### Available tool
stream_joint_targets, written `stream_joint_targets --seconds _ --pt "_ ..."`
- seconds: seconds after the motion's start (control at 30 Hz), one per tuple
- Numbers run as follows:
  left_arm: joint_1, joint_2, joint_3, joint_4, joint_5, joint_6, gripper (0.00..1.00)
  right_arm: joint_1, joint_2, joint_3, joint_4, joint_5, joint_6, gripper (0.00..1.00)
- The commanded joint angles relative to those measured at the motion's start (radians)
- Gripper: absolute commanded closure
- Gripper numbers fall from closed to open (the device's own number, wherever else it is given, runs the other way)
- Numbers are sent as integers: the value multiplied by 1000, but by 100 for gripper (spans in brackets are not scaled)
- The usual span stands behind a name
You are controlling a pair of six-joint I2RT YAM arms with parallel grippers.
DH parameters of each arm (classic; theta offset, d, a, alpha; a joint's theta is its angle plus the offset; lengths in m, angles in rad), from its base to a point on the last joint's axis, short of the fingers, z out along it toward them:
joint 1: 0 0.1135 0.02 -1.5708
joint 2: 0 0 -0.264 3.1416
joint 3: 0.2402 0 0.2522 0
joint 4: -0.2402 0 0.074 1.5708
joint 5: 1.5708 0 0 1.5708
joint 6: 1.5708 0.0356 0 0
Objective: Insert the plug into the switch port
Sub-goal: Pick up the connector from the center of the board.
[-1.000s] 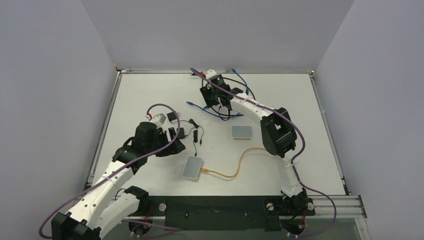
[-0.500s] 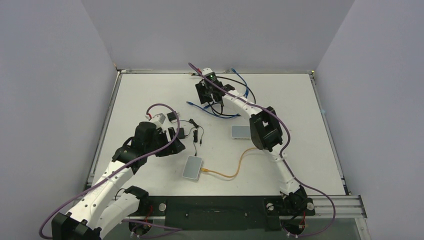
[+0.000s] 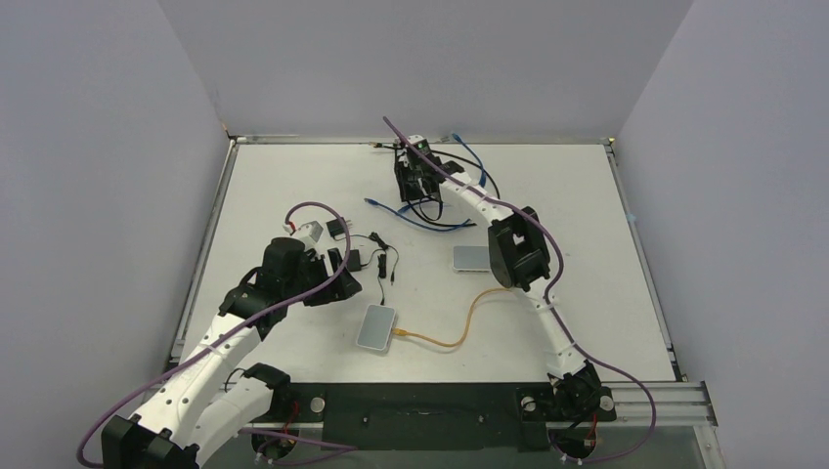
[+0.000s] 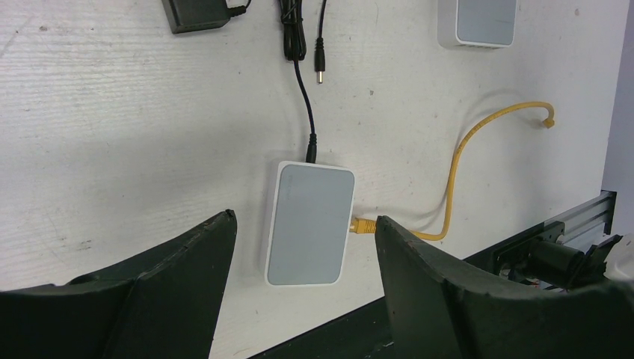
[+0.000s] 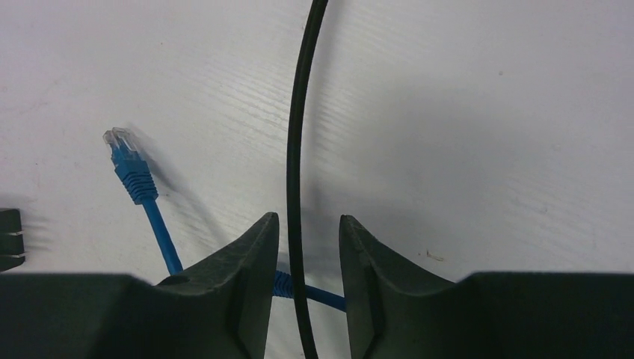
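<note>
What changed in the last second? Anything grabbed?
Right arm swung its elbow left and edged toward the back edge; right gripper now straddles the black cable, not clamped. Left gripper, near switch box, far switch box and orange cable unchanged.

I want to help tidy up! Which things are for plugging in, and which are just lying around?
For the job:
near switch box; far switch box; black cable plug, probably; right gripper near it.

Just lying about:
black power adapter; orange cable, already plugged in.
</note>
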Motion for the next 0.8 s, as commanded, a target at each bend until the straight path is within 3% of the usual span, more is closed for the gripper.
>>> stream_joint_targets --seconds 0.0,0.1,0.6,0.67,0.77 --pt "8 -3 35 22 13 12 34 -4 11 55 2 -13 28 71" --pt "9 -8 31 25 14 9 34 -4 13 59 2 -18 29 75" --pt "9 -13 15 32 28 -4 34 10 54 84 -25 -65 61 77" --pt "9 -16 13 33 29 -6 34 13 55 79 -27 -59 61 80" --pt "9 -17 11 34 31 -10 34 14 56 74 -27 -57 60 92"
